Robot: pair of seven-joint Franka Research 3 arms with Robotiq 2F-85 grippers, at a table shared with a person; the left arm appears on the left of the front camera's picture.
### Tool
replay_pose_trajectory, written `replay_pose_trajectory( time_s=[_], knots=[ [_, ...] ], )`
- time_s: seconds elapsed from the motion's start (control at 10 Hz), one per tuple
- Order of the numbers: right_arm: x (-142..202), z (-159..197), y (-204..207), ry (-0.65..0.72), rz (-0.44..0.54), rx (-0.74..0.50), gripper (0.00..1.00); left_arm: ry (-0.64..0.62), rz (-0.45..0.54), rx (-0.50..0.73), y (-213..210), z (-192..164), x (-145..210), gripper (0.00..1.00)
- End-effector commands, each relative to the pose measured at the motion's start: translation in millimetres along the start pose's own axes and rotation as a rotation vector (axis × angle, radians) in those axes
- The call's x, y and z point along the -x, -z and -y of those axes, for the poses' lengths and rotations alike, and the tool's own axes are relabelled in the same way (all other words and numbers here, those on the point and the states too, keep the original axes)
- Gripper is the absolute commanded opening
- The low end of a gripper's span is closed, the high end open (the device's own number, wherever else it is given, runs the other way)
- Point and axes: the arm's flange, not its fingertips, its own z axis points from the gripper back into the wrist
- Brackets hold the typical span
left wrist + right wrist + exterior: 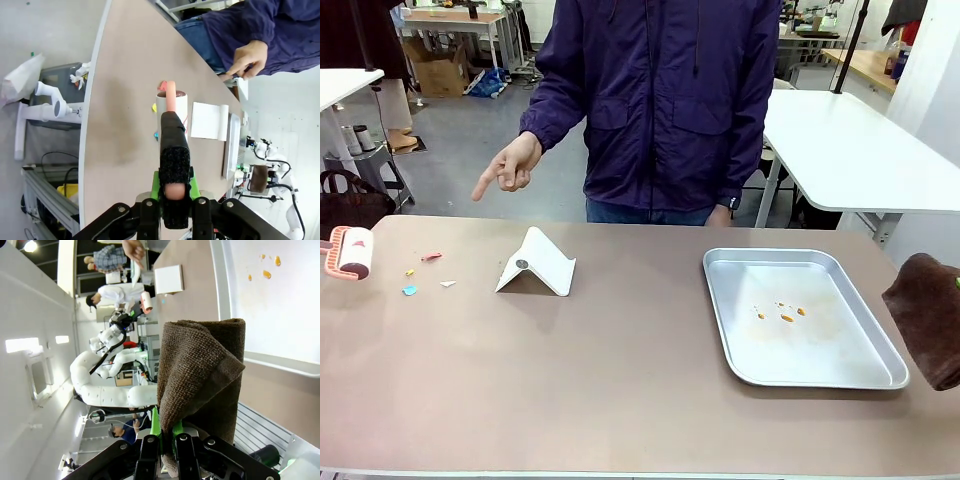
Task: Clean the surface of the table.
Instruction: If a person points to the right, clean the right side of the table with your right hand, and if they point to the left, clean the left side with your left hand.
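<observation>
At the left edge of the front view, a lint roller (pixel 352 252) is cut off by the frame, so only its white roll and part of its pink holder show above the table (pixel 620 380). That brownish table fills the lower half of that view, between the camera and the person standing at its far side. In the left wrist view the left pincer (pixel 175 187) is closed tight on the roller's handle. The pink end of the handle shows between the green pads, while the roll itself points away over the table. At the opposite edge, a dark brown cloth (pixel 925 315) is likewise cropped by the frame. The right wrist view shows the right pincer (pixel 165 432) clamped shut on the cloth's lower folds, which bunch up and hide most of the fingers. Four small scraps lie on the table near the roller: one red (pixel 431 257), one orange (pixel 408 272), one blue (pixel 409 291) and one white (pixel 447 284). They are too small to tell what they are made of. Just right of them stands one white folded stand (pixel 538 262), tent-shaped. One shiny metal tray (pixel 820 350) sits on the table's right half, near the cloth. It holds about four wet orange drops. One hand of the person (pixel 510 166) points down toward the scraps. The person's other hand is mostly hidden behind the table's far edge.
</observation>
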Motion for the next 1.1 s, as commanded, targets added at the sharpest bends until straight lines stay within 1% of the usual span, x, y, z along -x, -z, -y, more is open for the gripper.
replay_pose_trajectory(
  time_s=[0.0, 0.1, 0.2, 0.4, 0.6, 0.8, 1.0],
  knots=[
    [0, -1, 0, -0.003, -0.001, 0.002, 0.0, -0.014, -0.029, -0.031, 13, 1, 4, 0.22],
    [0, -1, 0, -0.003, -0.001, 0.002, 0.0, -0.005, -0.012, -0.068, 23, -4, 2, 0.22],
    [0, -1, 0, -0.003, -0.001, 0.002, 0.0, -0.01, -0.018, -0.071, 28, -6, 2, 0.22],
    [0, -1, 0, -0.003, -0.001, 0.002, 0.0, -0.013, -0.043, -0.091, 39, -9, 3, 0.22],
    [0, -1, 0, -0.003, -0.001, 0.002, 0.0, 0.019, -0.068, -0.122, 54, -10, 7, 0.22],
    [0, -1, 0, -0.003, -0.001, 0.002, 0.0, -0.007, -0.1, -0.129, 67, -12, 7, 0.22],
    [0, -1, 0, -0.003, -0.001, 0.002, 0.0, -0.075, -0.12, -0.157, 89, -8, 0, 0.22]
  ],
)
